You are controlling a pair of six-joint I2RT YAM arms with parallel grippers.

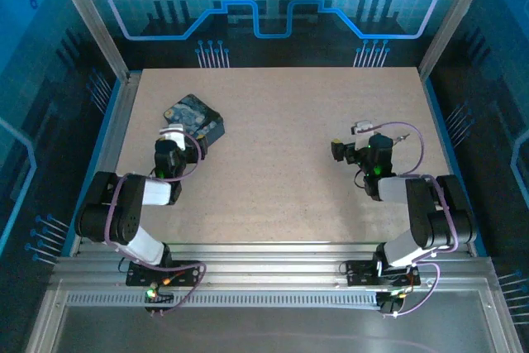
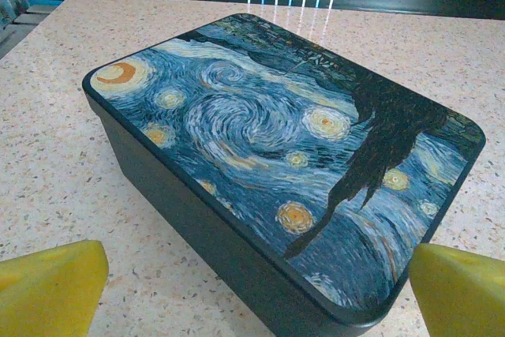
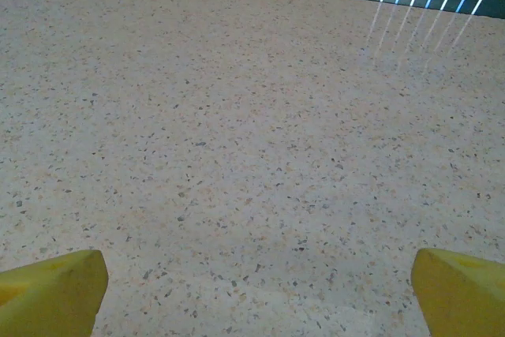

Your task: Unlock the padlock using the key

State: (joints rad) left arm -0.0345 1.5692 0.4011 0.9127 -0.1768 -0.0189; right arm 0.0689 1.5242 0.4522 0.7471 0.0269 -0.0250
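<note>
The 2 arms sat at the near edge of a speckled, pale table (image 1: 281,171), well apart from each other. The left gripper (image 2: 254,293) was released, its jaws spread wide and holding nothing. In its wrist view, the 2 yellow fingers (image 2: 49,286) stood at the lower corners of the frame. Just ahead of them lay a dark, shallow box (image 2: 237,250) (its lid printed with a swirling blue night sky, yellow stars and a black tree shape). The box rested flat on the table with its lid on, turned so that 1 corner pointed toward the gripper. From above it lay at the left rear of the table, right at the tip of the left arm. Whether a finger touched it could not be told.

The right gripper (image 3: 256,293) was likewise slack and wide, with nothing between its 2 yellow tips. It hung low over bare tabletop on the right side, facing the rear wall.

Where the padlock and the key lay could not be told from these views.
</note>
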